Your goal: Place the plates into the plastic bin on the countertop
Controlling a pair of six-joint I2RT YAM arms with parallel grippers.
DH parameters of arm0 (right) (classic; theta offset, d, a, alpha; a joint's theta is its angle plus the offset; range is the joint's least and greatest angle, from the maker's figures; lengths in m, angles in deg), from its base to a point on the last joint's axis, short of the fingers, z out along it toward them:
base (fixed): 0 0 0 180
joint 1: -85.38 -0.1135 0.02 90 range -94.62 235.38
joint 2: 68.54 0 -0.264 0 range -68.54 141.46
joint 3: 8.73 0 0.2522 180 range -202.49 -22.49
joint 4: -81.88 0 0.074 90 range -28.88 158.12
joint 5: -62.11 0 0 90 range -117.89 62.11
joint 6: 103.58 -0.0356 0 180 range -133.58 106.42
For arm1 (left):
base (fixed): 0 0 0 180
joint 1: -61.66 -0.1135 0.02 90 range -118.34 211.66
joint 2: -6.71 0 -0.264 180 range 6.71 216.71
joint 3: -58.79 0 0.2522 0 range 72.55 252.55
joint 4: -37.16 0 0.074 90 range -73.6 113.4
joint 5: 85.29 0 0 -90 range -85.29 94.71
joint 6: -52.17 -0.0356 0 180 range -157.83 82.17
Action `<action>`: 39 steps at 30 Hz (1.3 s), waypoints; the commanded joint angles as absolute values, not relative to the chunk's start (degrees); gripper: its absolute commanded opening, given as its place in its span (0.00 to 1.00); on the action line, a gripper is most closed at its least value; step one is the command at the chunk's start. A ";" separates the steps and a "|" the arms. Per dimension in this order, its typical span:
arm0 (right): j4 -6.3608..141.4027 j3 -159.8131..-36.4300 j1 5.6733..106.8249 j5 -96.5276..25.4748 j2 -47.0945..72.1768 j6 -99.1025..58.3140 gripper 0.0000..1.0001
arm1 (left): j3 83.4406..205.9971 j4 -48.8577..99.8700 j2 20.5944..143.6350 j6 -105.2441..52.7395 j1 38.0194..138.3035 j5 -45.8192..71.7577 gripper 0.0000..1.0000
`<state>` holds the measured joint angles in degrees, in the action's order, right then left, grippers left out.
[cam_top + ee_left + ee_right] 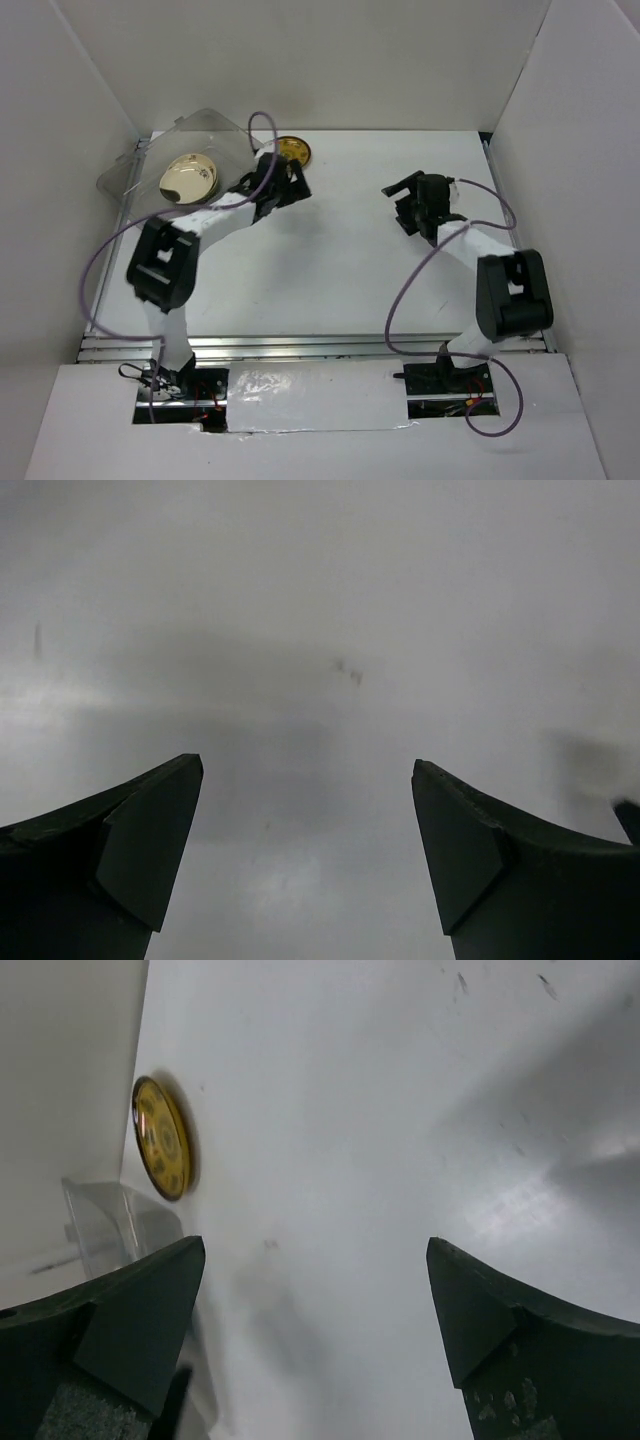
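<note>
The clear plastic bin (205, 130) sits at the far left corner of the white countertop (350, 270), with a cream plate (187, 179) inside it. A mustard-gold patterned plate (292, 151) lies on the countertop just right of the bin; it also shows in the right wrist view (160, 1139) next to a corner of the bin (105, 1222). My left gripper (292, 187) is open and empty, just in front of the gold plate; its wrist view shows only bare surface between its fingers (150, 830). My right gripper (405, 200) is open and empty at mid-right. Another plate shows beneath the cream plate.
White walls (60, 150) close in the left, back and right sides. A metal rail (320, 345) runs along the front edge. Purple cables (410, 290) loop from both arms.
</note>
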<state>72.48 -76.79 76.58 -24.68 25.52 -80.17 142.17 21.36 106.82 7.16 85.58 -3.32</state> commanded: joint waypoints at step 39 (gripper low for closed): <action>57.57 -54.22 89.50 -56.36 -27.14 -57.61 1.00 | 205.79 38.96 169.83 -83.63 91.81 -32.13 0.99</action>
